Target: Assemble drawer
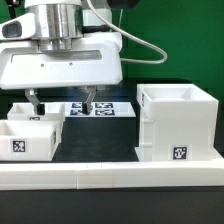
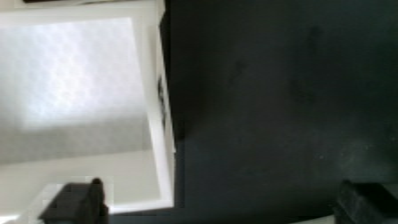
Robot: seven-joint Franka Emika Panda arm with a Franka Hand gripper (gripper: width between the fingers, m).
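Observation:
The casing (image 1: 178, 122), a tall white open-topped box with a tag on its front, stands on the exterior view's right. Two small white trays are on the exterior view's left. The nearer tray (image 1: 30, 135) carries a tag, and the second tray (image 1: 38, 108) is behind it. My gripper (image 1: 62, 106) hangs open and empty above the trays' inner side. In the wrist view a white tray (image 2: 80, 90) fills one side. Its side wall runs between my open fingers, and one fingertip (image 2: 75, 203) is over its corner. My gripper (image 2: 222, 206) holds nothing.
The marker board (image 1: 100, 108) lies flat on the black table behind the gripper. A low white rail (image 1: 110, 172) edges the table front. Bare black table (image 2: 285, 110) lies between the trays and the casing.

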